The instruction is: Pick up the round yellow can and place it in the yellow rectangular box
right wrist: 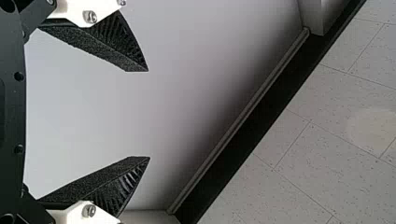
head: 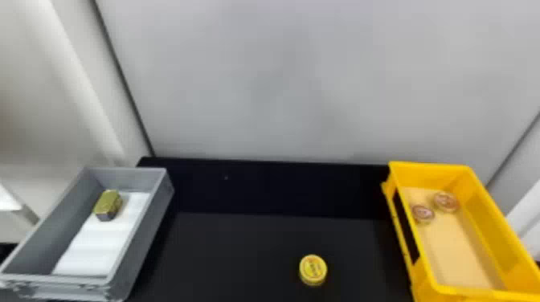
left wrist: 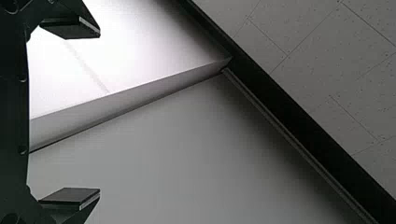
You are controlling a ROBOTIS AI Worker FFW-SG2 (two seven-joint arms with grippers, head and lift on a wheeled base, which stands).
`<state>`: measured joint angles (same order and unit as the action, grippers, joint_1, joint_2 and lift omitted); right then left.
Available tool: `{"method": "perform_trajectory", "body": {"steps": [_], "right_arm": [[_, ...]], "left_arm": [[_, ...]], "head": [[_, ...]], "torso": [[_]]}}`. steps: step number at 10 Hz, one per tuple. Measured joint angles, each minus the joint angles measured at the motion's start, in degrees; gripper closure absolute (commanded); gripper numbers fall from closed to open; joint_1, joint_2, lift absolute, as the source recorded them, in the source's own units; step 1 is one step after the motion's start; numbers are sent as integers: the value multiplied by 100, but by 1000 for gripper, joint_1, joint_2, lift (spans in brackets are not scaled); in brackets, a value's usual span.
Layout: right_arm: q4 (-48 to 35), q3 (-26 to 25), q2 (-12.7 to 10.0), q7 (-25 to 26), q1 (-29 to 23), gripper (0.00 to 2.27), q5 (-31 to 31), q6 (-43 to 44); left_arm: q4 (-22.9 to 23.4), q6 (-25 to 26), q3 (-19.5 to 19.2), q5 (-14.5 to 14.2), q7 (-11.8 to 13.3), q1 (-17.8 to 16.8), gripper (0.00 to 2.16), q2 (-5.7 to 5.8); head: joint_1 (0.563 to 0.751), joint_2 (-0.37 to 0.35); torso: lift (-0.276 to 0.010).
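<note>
The jaws of both grippers are parted with only air between them: the left gripper (left wrist: pixel 99 113) has its two dark fingertips set wide apart in its wrist view, and the right gripper (right wrist: pixel 149 114) likewise has its pointed, ribbed black fingers released and spread.

The round yellow can (head: pixel 313 270) is on the black table (head: pixel 241 249), between the two boxes and nearer to the yellow rectangular box (head: pixel 492 229). It sits on its base, lid facing up, its axis upright and the lid's outline round. The lid carries reddish and dark print on yellow — too blurred to make out.

The yellow rectangular box is on the robot's right, its long axis running from far to near, with the near end angled outward to the right. On its pale floor, toward the far end, are two round tins with reddish tops, one farther back (head: pixel 446 200) and the other (head: pixel 422 213) just beside it, by the box's left wall.

On the robot's left is one grey box (head: pixel 149 227), its near end slanting left. It holds one white liner (head: pixel 94 249) and one gold-topped block (head: pixel 107 204) — the block lies near the far end.
</note>
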<state>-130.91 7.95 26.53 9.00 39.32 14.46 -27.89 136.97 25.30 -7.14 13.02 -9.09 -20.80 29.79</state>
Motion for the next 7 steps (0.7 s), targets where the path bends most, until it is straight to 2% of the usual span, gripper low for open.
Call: {"method": "perform_trajectory", "body": {"steps": [4,7], "right_arm": [[-5,-82,-41,17,-106,133,-103,-93],[-71,-153,-123,140,-114,144,-500,-790]], "left_arm": [[2,36,30,-1,4,-23,87,-14],[2,65,58,-1,4,-42,87,-21]], "head": [[663,54],[663,54]], "torso": [[-10],[-10]]}}
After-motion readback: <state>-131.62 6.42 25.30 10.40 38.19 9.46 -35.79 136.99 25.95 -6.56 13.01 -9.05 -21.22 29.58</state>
